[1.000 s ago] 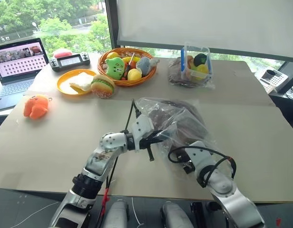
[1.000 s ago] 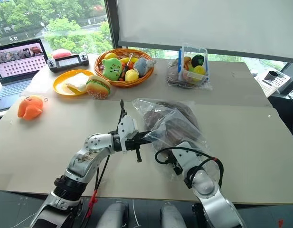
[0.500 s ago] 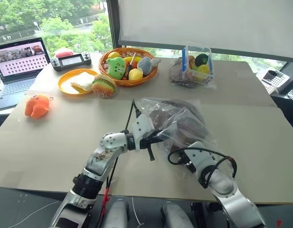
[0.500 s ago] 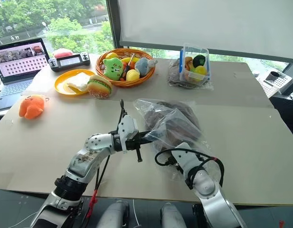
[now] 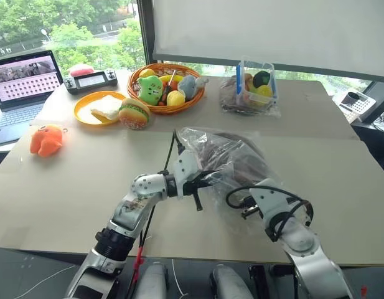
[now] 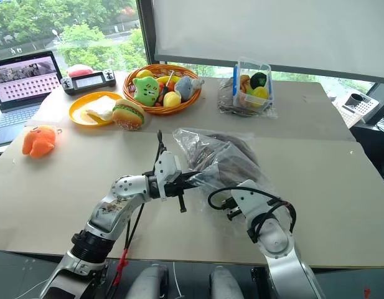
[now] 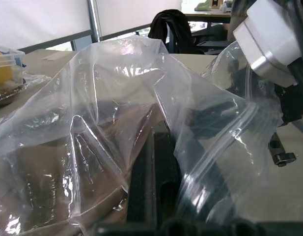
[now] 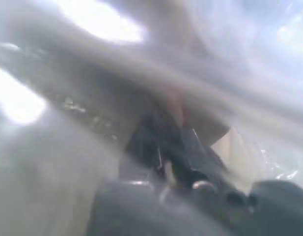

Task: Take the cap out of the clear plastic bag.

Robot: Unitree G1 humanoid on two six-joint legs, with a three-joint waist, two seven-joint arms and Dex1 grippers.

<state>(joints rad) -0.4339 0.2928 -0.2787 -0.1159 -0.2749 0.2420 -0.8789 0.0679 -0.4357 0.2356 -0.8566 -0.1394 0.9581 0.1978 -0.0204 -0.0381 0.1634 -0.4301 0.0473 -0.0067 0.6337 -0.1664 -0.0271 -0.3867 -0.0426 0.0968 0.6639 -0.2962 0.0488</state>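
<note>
Cap (image 5: 238,163) inside clear plastic bag (image 5: 226,156), bag lying lengthwise away from robot

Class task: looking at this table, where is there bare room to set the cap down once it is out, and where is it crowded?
Bare table lies between the orange plush and the clear plastic bag, and again right of the bag. The far edge is crowded: plate, toy burger, fruit basket.
</note>
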